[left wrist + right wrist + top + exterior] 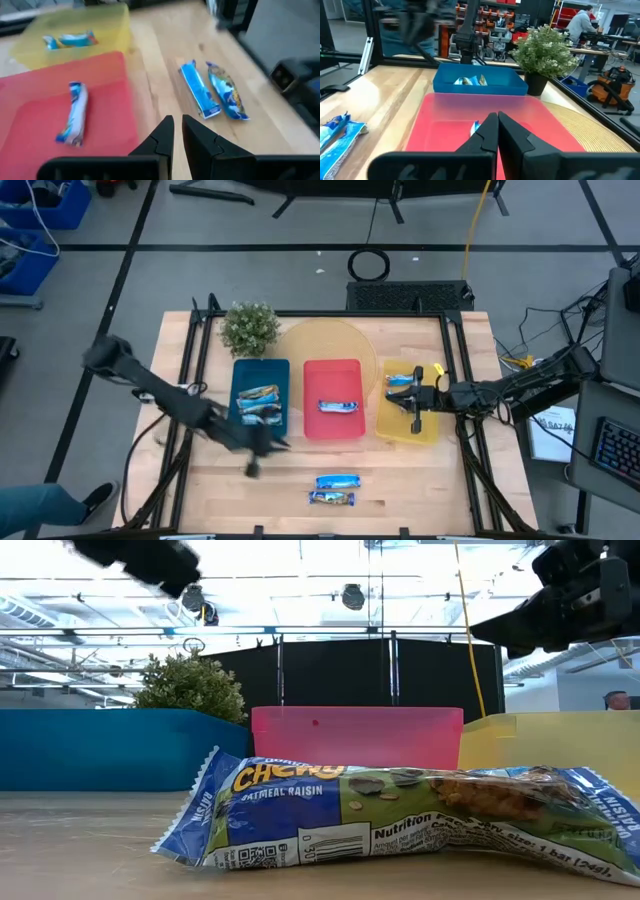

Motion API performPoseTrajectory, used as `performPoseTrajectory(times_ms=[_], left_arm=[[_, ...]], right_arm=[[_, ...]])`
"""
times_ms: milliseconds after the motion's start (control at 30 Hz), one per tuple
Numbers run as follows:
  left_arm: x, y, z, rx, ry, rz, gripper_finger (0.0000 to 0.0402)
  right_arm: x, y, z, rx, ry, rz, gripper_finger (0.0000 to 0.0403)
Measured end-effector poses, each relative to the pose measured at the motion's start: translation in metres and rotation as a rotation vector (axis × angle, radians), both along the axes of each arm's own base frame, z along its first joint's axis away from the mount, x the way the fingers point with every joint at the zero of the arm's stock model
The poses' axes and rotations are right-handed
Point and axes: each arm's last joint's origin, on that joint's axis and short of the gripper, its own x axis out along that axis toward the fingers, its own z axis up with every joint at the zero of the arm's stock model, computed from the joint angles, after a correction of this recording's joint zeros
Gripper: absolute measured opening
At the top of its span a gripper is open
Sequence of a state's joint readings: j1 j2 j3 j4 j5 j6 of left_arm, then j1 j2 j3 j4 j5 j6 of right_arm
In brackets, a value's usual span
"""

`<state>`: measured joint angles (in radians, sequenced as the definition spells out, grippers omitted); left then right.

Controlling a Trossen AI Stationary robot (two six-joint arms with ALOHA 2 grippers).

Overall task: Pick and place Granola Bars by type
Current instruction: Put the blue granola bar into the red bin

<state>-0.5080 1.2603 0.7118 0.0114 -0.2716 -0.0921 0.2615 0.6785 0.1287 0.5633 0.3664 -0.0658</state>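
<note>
Granola Bars (336, 490): two lie side by side on the bare bench (420, 470), in front of the trays and away from both hands. The left hand (252, 466) hangs slightly open and empty over the bench, just off the blue tray (241, 372), which holds several bars. The right hand (417, 423), clenched and empty, is above the yellow tray (384, 426); two bars lie there, another in the red tray (335, 370) between.

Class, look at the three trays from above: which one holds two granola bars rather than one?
The yellow tray, farthest from the plant. Two bars lie in it; the red tray shows one and the blue tray several.
</note>
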Motion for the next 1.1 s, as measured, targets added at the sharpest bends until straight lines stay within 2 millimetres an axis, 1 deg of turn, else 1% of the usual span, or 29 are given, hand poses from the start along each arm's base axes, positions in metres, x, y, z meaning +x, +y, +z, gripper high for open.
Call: performPoseTrajectory(times_ms=[67,133,200,300,400,500,600,700,767,833,933,1033,1100], left_arm=[[0.028,-0.023,0.008,0.064,0.075,0.002,0.0047],[0.057,-0.044,0.01,0.112,0.137,0.001,0.0047],[0.083,-0.063,0.003,0.154,0.224,-0.006,0.0047],[0.117,-0.086,-0.011,0.201,0.331,-0.055,0.0052],[0.146,-0.099,-0.025,0.264,0.38,-0.077,0.0082],[0.167,-0.099,-0.038,0.306,0.445,-0.072,0.0131],[0.184,-0.089,-0.047,0.256,0.496,-0.073,0.0185],[0.194,-0.079,-0.06,0.188,0.551,-0.082,0.0232],[0.197,-0.073,-0.071,0.169,0.593,-0.062,0.0255],[0.2,-0.067,-0.079,0.153,0.625,-0.048,0.0272],[0.202,-0.063,-0.084,0.127,0.645,-0.036,0.0288],[0.204,-0.062,-0.088,0.109,0.656,-0.024,0.0289],[0.203,-0.062,-0.088,0.105,0.659,-0.017,0.0282]], right_arm=[[0.0,0.0,0.0,0.0,0.0,0.0,0.0],[0.0,0.0,-0.001,-0.001,0.006,0.0,0.0],[0.0,0.0,-0.001,-0.001,0.007,0.0,0.0],[0.0,0.0,-0.001,-0.002,0.01,0.001,0.0],[0.0,0.0,-0.001,-0.004,0.014,0.001,0.0],[0.0,0.0,-0.001,-0.006,0.014,0.001,0.0],[0.0,0.0,-0.001,-0.011,0.014,0.001,0.0],[0.0,0.0,-0.001,-0.019,0.015,0.002,0.0],[0.0,0.0,-0.001,-0.031,0.019,0.003,0.0],[0.0,0.0,-0.002,-0.036,0.024,0.003,0.0],[0.0,0.0,-0.002,-0.039,0.025,0.004,0.0],[0.0,0.0,-0.002,-0.039,0.026,0.004,0.0],[0.0,0.0,-0.002,-0.037,0.025,0.003,0.0]])
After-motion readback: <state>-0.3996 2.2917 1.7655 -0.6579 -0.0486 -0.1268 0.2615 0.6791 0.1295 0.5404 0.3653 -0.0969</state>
